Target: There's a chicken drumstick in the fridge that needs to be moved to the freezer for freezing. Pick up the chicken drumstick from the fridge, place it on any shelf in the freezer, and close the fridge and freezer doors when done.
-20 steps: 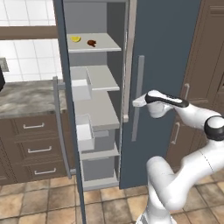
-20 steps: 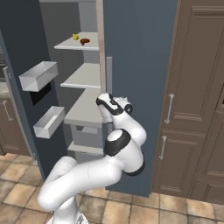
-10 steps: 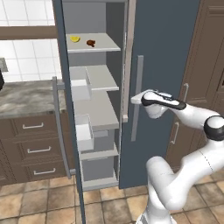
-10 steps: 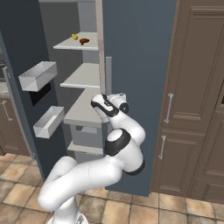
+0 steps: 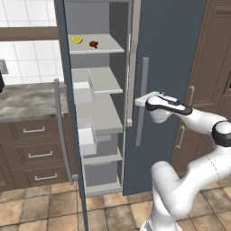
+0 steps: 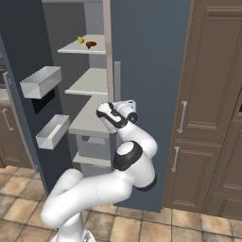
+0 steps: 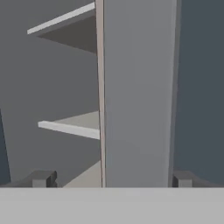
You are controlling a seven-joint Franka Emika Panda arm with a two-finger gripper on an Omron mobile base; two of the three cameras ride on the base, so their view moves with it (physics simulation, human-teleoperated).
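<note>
Slate-blue and flat, the freezer door (image 5: 169, 67) stands shut in the left base view, its grey bar handle (image 5: 141, 101) upright just ahead of the gripper (image 5: 140, 101), whose tips are too small here to tell apart or together. Beside it the fridge (image 5: 97, 103) gapes open, its door (image 5: 67, 113) swung toward the camera and cut off at the top edge, white box-like bins (image 5: 85, 135) on its inner face. On the top pale slab shelf (image 5: 106, 45) sit the small reddish-brown chicken drumstick (image 5: 94, 43) and a yellow lemon wedge (image 5: 77, 40). Brown drawers (image 5: 34, 149) under a mottled stone counter (image 5: 27, 97) flank the left. From the right base view, the gripper (image 6: 127, 103) sits against the handle (image 6: 116, 80), partly masked by the white arm; the drumstick (image 6: 90, 44) lies well above it, brown panelled cabinets (image 6: 208, 108) to the right. Hand view: the two dark fingertips (image 7: 43, 178) stand wide apart, the smooth grey handle (image 7: 138, 92) between them, hiding much of the shelf edges (image 7: 68, 128) behind.
</note>
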